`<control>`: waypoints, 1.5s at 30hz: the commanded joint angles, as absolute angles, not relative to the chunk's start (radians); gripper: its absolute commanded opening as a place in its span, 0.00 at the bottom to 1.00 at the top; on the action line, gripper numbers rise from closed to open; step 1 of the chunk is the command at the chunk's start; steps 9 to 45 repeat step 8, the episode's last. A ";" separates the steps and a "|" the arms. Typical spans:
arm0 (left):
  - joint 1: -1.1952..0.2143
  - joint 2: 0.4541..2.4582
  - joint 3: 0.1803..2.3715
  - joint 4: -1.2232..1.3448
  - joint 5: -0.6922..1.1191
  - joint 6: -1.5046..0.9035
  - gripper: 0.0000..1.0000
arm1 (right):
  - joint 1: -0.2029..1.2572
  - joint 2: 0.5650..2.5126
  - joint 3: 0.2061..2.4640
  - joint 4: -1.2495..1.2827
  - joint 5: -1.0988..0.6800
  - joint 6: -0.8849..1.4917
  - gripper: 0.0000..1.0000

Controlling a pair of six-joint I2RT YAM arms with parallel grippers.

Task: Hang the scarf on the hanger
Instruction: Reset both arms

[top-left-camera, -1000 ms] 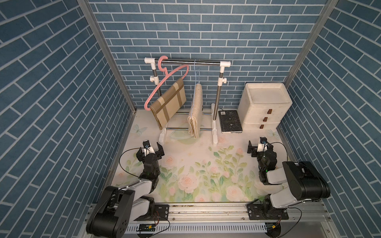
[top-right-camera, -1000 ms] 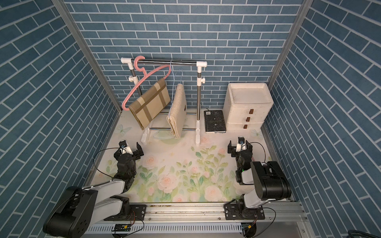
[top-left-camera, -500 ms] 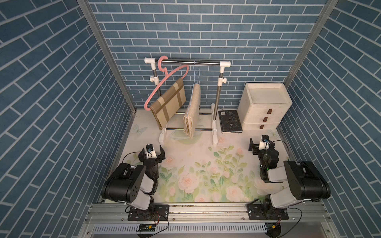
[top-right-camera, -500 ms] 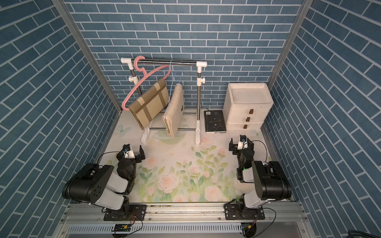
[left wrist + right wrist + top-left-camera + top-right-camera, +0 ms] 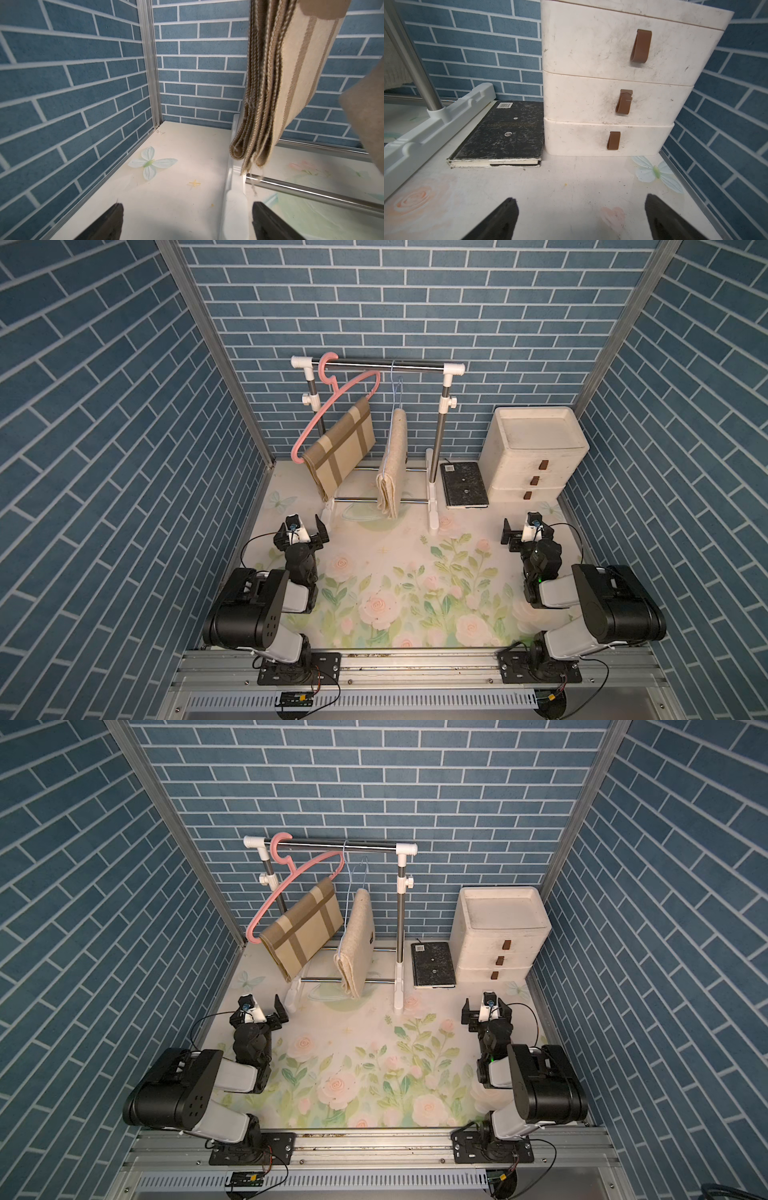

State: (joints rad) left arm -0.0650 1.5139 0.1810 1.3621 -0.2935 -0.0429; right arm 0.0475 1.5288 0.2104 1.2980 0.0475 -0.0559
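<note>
Flowered table (image 5: 395,572) with a clothes rack (image 5: 415,366) at far centre and a white drawer unit (image 5: 536,456) at far right. A striped scarf (image 5: 340,448) is draped over the tilted pink hanger (image 5: 294,451) at the rail's left end. A cream scarf (image 5: 392,464) hangs just right of it on a wire hanger (image 5: 392,385). A black book (image 5: 463,485) lies between rack and drawers. Both arms sit folded at the near edge, left claw (image 5: 187,207) and right claw (image 5: 580,199) spread wide and empty. Hanging appears complete. For a clean retreat, the left claw, near the rack's foot and the striped fringe, should draw back low and straight to avoid snagging threads.
</note>
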 commanded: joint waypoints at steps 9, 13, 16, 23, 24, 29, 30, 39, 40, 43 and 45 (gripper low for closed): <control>-0.059 1.513 0.177 1.348 -0.290 -0.055 1.00 | 0.048 1.530 0.214 1.293 0.037 -0.038 0.99; -0.059 1.513 0.177 1.348 -0.290 -0.055 1.00 | 0.048 1.530 0.214 1.293 0.037 -0.038 0.99; -0.059 1.513 0.177 1.348 -0.290 -0.055 1.00 | 0.048 1.530 0.214 1.293 0.037 -0.038 0.99; -0.059 1.513 0.177 1.348 -0.290 -0.055 1.00 | 0.048 1.530 0.214 1.293 0.037 -0.038 0.99; -0.059 1.513 0.177 1.348 -0.290 -0.055 1.00 | 0.048 1.530 0.214 1.293 0.037 -0.038 0.99; -0.059 1.513 0.177 1.348 -0.290 -0.055 1.00 | 0.048 1.530 0.214 1.293 0.037 -0.038 0.99; -0.059 1.513 0.177 1.348 -0.290 -0.055 1.00 | 0.048 1.530 0.214 1.293 0.037 -0.038 0.99; -0.059 1.513 0.177 1.348 -0.290 -0.055 1.00 | 0.048 1.530 0.214 1.293 0.037 -0.038 0.99; -0.059 1.513 0.177 1.348 -0.290 -0.055 1.00 | 0.048 1.530 0.214 1.293 0.037 -0.038 0.99; -0.059 1.513 0.177 1.348 -0.290 -0.055 1.00 | 0.048 1.530 0.214 1.293 0.037 -0.038 0.99; -0.059 1.513 0.177 1.348 -0.290 -0.055 1.00 | 0.048 1.530 0.214 1.293 0.037 -0.038 0.99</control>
